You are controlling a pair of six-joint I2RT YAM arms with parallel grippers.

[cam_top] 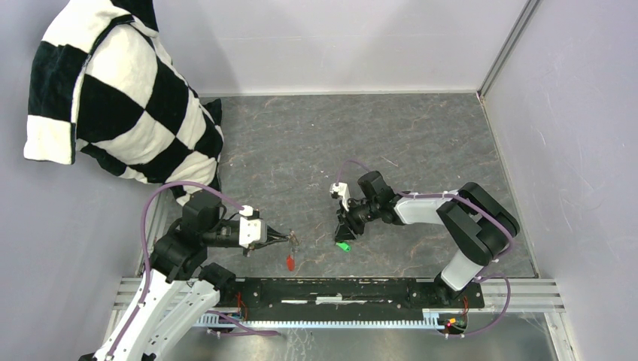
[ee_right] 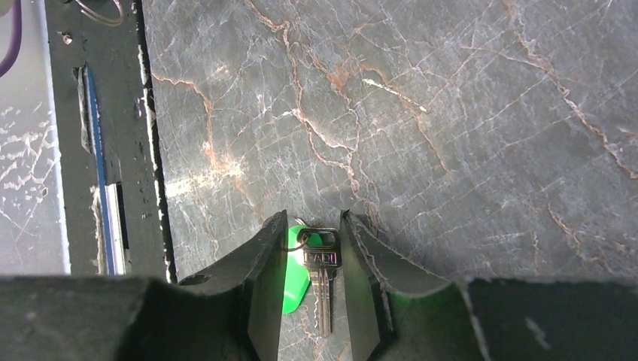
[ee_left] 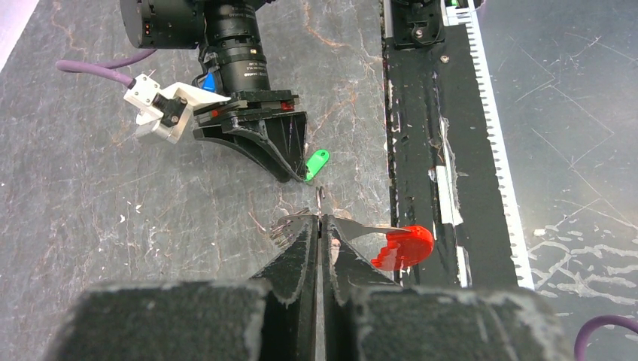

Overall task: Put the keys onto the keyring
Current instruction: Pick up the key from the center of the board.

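A: Colour of bench?
B: Dark grey marble pattern, rust-orange veins.
A: And cushion?
B: Black-and-white checks.
A: The key?
B: Silver, with green fob. The keyring is silver too, its leaf tag red.
A: Robot bits?
B: Black left fingers, purple cables, right arm white and black.

Short stamped lettering is seen on the metal head of the key lying on the surface, but its letters cannot be made out. Nothing else can be read
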